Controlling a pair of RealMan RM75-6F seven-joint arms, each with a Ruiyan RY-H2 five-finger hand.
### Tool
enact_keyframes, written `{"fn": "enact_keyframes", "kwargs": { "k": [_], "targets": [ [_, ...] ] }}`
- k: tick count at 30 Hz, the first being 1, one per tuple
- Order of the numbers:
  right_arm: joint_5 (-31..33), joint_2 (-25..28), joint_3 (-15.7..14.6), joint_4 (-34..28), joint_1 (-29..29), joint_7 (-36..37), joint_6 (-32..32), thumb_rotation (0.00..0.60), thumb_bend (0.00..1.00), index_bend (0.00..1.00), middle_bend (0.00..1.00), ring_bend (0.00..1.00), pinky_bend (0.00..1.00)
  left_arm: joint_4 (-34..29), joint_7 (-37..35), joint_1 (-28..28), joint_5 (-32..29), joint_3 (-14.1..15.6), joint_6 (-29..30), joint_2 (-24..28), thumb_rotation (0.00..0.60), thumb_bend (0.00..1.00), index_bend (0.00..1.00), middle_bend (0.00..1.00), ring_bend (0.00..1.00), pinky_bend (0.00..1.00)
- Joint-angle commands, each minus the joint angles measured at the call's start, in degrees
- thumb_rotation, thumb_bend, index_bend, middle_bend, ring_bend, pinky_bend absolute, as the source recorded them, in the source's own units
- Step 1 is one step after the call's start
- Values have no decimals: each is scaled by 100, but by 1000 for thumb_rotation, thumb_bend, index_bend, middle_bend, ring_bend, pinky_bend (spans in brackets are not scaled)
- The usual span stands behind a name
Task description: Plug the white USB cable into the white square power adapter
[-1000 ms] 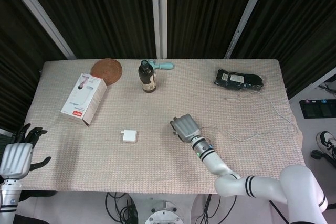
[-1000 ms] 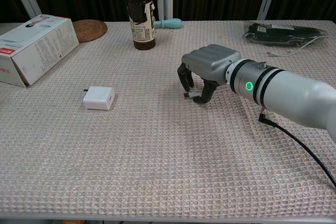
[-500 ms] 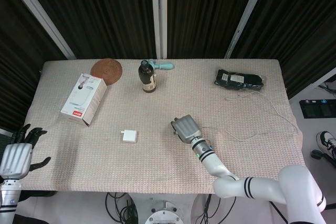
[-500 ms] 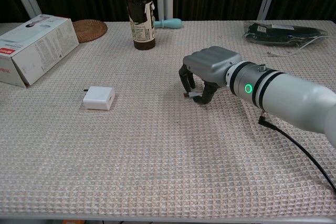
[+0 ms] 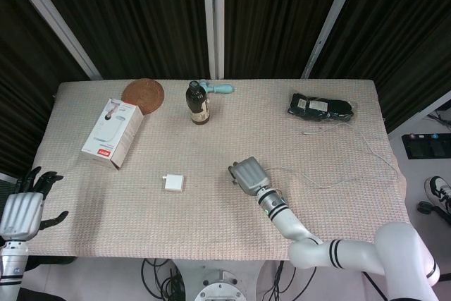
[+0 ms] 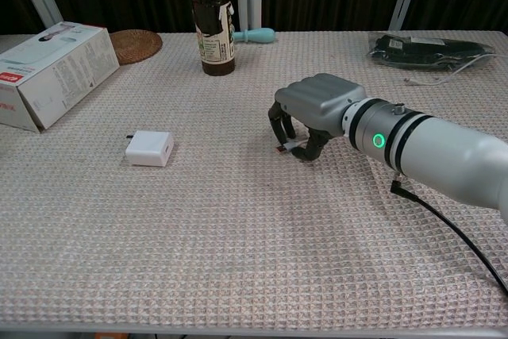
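Note:
The white square power adapter (image 5: 173,183) (image 6: 149,148) lies flat on the table left of centre, prongs to its left. My right hand (image 5: 247,174) (image 6: 312,113) hovers low over the cloth to the adapter's right, fingers curled down and pinching the white USB cable's plug (image 6: 289,146). The thin white cable (image 5: 331,183) trails from the hand toward the table's right edge. My left hand (image 5: 23,206) hangs off the table's left front corner, fingers spread, holding nothing.
A white and red box (image 5: 113,132), a round brown coaster (image 5: 143,93), a dark bottle (image 5: 199,103) and a teal-handled tool (image 5: 220,89) stand along the back. A black pouch (image 5: 320,107) lies at the back right.
My right hand has shifted slightly left and toward the front with the plug, dragging the cable along the cloth. The left hand and adapter have not moved.

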Motion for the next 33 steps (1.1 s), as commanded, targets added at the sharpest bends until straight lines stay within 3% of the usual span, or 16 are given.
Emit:
{"fn": "enact_keyframes", "kwargs": {
  "k": [1,6,15,21,27,33],
  "targets": [
    [-188,76,-70,-91,-58,135,46,600,327,550,483,694,899,-6,16,-9,5,-2,-7,1,600,125,235,174,34,15],
    [-365,130,-90,-83,-140,327,117,600,327,560,499,694,899,-33,66,-52,21,-11,-46,19,600,125,235,174,33,14],
    [-479,373,130,-286,-217,603,267,600,327,561,528,697,899,-329,386,-518,264,-141,-431,147,600,126,235,174,34,17],
    [-474,852,382,-713,-233,523,483,600,327,561,534,697,899,-689,683,-1287,372,-316,-1331,106,600,128,243,177,34,40],
    [-387,1416,582,-1159,-263,337,674,600,327,561,531,696,899,-807,1047,-2013,178,-533,-2150,-415,600,158,269,230,85,87],
    [-291,1883,608,-1486,-351,282,757,600,327,561,534,696,899,-558,1569,-2542,-445,-647,-2829,-1133,600,163,271,240,95,107]
  ]
}}
